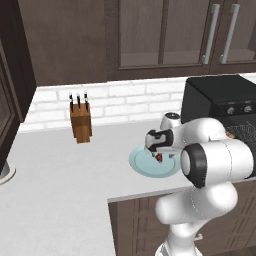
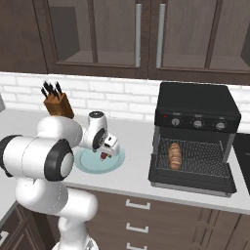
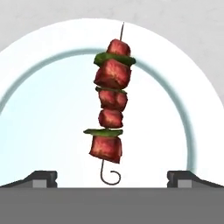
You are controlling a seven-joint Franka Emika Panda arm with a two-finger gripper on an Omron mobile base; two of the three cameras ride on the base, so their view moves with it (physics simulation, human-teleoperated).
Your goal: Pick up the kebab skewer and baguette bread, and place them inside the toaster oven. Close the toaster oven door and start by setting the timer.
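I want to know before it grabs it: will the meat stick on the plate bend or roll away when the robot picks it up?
Probably not bend: the kebab skewer looks like a thin straight rod. It may roll little, since its chunks are blocky, though it could slide on the smooth plate. It looks light, yet pinched at one end it might tip. The open end effector sits over it.
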